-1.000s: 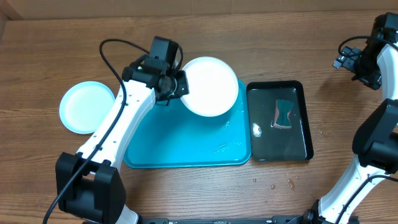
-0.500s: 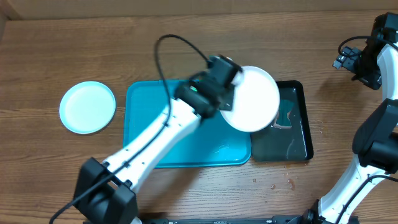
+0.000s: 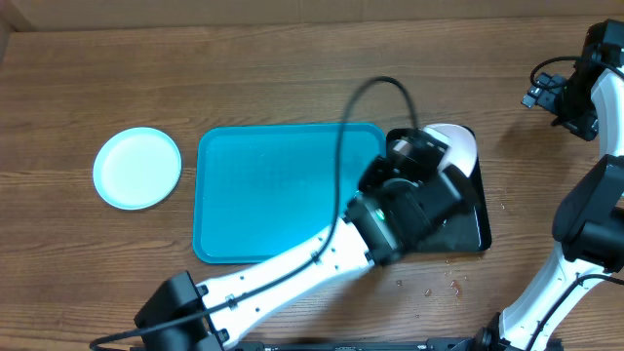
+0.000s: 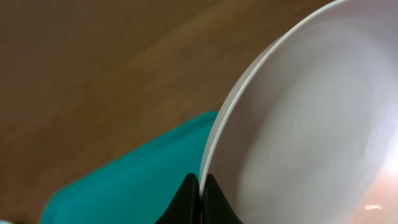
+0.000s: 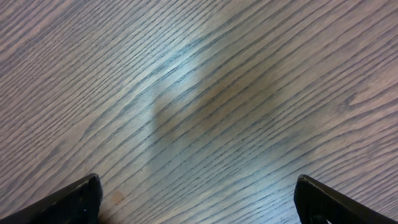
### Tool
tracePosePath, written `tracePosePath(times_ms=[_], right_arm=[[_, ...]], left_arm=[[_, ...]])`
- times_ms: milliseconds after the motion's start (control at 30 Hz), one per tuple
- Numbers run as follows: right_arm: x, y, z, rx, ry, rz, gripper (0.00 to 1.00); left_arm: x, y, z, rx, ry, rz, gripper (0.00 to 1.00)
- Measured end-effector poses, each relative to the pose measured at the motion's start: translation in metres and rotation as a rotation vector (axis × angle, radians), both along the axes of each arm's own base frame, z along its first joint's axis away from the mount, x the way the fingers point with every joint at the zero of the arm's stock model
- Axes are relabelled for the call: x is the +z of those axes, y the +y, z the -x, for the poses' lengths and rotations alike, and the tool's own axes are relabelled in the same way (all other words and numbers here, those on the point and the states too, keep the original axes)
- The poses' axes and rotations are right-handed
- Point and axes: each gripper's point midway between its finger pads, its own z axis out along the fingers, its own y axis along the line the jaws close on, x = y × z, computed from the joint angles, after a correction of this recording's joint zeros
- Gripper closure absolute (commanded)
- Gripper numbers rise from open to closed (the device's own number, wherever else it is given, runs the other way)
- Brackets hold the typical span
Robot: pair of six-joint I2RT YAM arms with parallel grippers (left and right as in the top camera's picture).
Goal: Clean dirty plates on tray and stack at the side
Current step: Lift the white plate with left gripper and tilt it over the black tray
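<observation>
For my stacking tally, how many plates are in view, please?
2. A light blue plate lies on the table left of the turquoise tray; the left pincer holds a white plate above the black tray. Others may be hidden.

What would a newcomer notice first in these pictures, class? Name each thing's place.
The left gripper pinches the rim of a white plate, holding it over the black tray at the right. The big turquoise tray in the middle holds no plate, and a light blue plate sits alone on the table to its left.
</observation>
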Motion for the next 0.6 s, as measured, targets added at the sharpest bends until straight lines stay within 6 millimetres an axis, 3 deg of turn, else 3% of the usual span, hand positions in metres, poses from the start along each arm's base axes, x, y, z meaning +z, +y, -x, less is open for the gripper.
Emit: tracePosePath(times_ms=[367, 600], right_arm=[[0.0, 0.0, 0.0, 0.0, 0.0, 0.0, 0.0], [0.0, 0.0, 0.0, 0.0, 0.0, 0.0, 0.0]], left_arm=[[0.078, -0.032, 0.021, -0.027, -0.359, -0.133, 0.96], [0.095, -0.034, 0.025, -0.032, -0.418, -0.22, 0.96]])
